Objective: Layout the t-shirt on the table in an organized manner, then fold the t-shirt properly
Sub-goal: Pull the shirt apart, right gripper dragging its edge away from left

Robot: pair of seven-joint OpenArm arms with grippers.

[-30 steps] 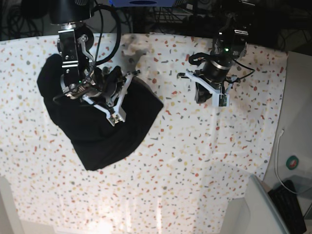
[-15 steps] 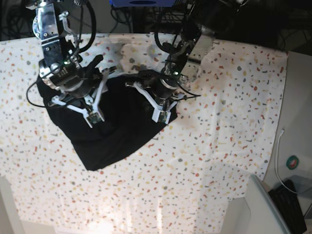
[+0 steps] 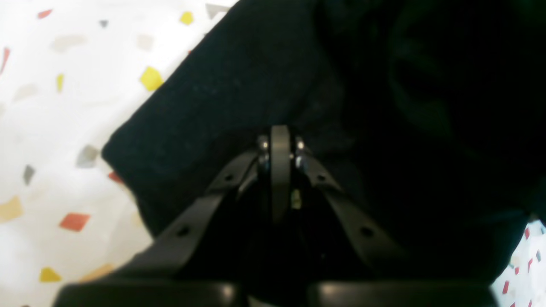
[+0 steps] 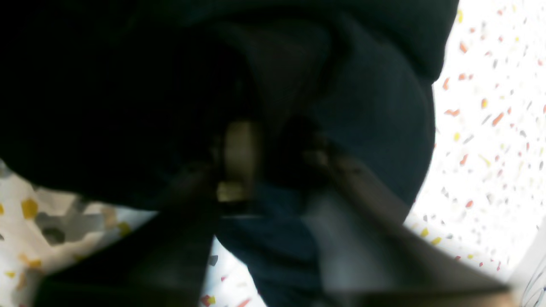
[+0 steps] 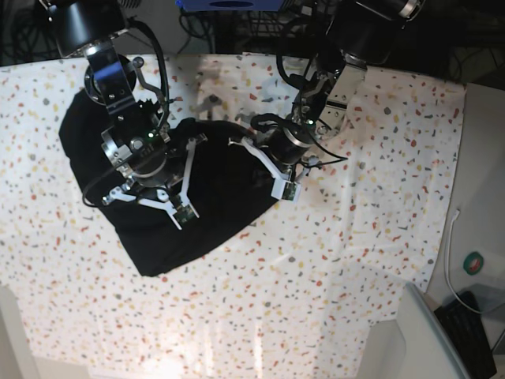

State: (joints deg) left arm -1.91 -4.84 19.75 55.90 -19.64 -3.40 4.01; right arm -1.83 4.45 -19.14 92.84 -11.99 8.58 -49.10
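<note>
While it lies crumpled in a dark heap rather than spread flat, the t-shirt (image 5: 158, 189) sits on the left half of the tabletop (image 5: 355, 237) in the overhead base view, its edges bunched and rounded, with one lobe reaching toward the near left and another toward the middle. No printed patch or collar can be made out in any view; only plain black cloth shows. The right gripper (image 5: 150, 201) is over the middle of the heap, its white-framed fingers pressed down into the fabric. In the right wrist view the picture is blurred and dark, but folds of black cloth (image 4: 362, 106) crowd around the fingers (image 4: 239, 157), which stand slightly apart; whether cloth is actually caught between them cannot be told. The left gripper (image 5: 280, 178) is at the right-hand edge of the heap, nearer the tabletop's centre. In the left wrist view its fingers (image 3: 279, 170) are pressed shut against each other, tips resting on the shirt (image 3: 256, 76) just inside its edge, and no fold of cloth is visibly pinched between them. White speckled cloth (image 3: 64, 128) shows to the side of the shirt there. Both arms reach in from the far side, where dark cables and equipment (image 5: 237, 24) sit behind the tabletop. At the near right corner a plain grey-white surface (image 5: 426, 332) borders the speckled cloth.
</note>
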